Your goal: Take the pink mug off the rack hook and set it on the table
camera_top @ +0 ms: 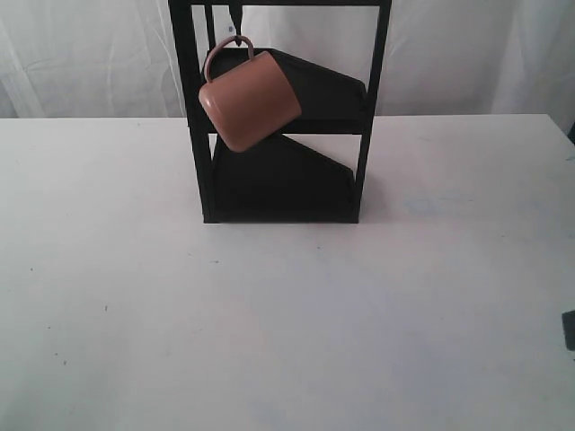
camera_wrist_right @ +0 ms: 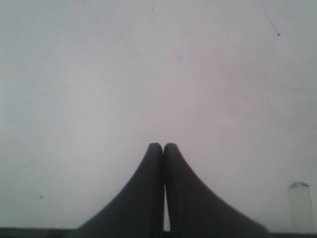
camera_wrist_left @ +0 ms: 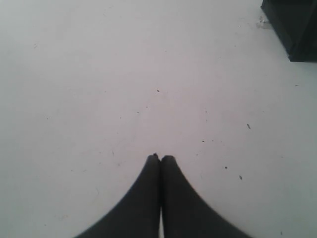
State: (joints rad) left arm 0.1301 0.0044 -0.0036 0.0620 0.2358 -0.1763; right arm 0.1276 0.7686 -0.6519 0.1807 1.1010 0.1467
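Only the exterior view shows the pink mug [camera_top: 250, 101]: it hangs by its thin loop handle from the rack hook [camera_top: 236, 25] near the top of the black rack [camera_top: 197, 135], tilted with its smooth side facing the camera, in front of the upper of 2 wedge-shaped shelves [camera_top: 328, 90]. The rack stands upright toward the far side of the table [camera_top: 287, 323], which is wide, flat, matte white and dotted with tiny dark specks. Pale draped cloth [camera_top: 90, 54] closes off the room behind. No arm appears in this view, apart perhaps from a small dark shape [camera_top: 569, 329] at its right edge, too cropped to tell. The left wrist view shows the left gripper [camera_wrist_left: 161, 157] with its 2 tapered black fingers pressed tip to tip, gripping nothing, over bare speckled tabletop [camera_wrist_left: 99, 74], with a dark corner of the rack [camera_wrist_left: 292, 29] well apart from it. The right wrist view shows the right gripper [camera_wrist_right: 163, 145] likewise closed and empty above the table [camera_wrist_right: 148, 64], near a small pale translucent strip [camera_wrist_right: 300, 206] that cannot be identified.
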